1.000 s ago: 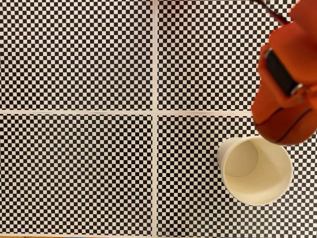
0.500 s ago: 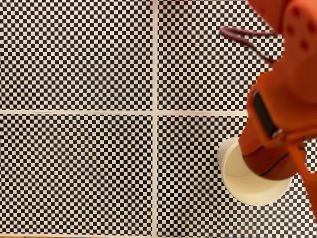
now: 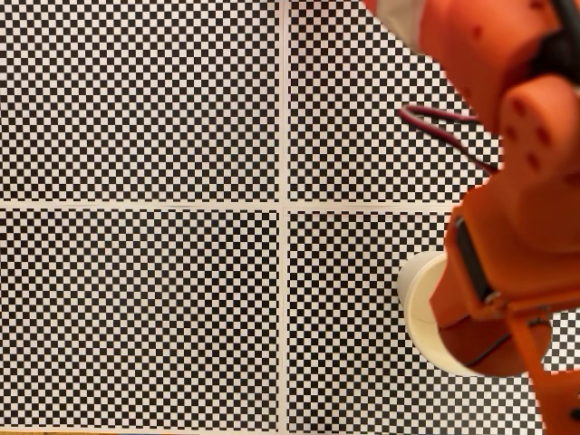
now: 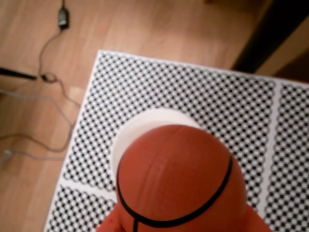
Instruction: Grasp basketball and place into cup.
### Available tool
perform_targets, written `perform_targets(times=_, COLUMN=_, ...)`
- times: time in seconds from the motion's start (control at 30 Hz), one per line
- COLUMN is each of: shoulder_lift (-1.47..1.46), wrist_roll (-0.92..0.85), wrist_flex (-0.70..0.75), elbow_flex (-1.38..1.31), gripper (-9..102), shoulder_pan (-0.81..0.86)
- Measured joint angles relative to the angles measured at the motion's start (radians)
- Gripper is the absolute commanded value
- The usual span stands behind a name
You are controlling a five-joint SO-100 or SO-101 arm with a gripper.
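1. The pincer [image 4: 181,227] is clenched on the basketball [image 4: 181,179], holding it above the cup [image 4: 145,128].
2. In the fixed view the arm [image 3: 507,245] covers most of the cup [image 3: 419,299] on the checkered worktop [image 3: 145,299]; its contents are hidden.

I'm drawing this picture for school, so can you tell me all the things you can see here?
basketball: one, orange-red with thin black lines, held right above the cup in the wrist view.
cup: one, cream-white, on the checkered mat, mostly covered by the arm in the fixed view.
checkered mat: black and white squares with pale dividing lines.
wooden floor: light brown, beyond the mat.
cables: thin, grey and dark, on the floor.
robot arm: one, orange, over the cup.
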Motion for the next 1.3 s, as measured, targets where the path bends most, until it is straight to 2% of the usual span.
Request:
perform_targets(times=0.63, shoulder_lift=-0.158, wrist_roll=0.012, wrist_flex=0.011, elbow_flex=-0.138, gripper=22, shoulder_pan=0.011)
perform_targets(times=1.3, shoulder_lift=-0.195, wrist_roll=0.018, wrist_flex=0.046, elbow_flex=-0.164, gripper=24, shoulder_pan=-0.063)
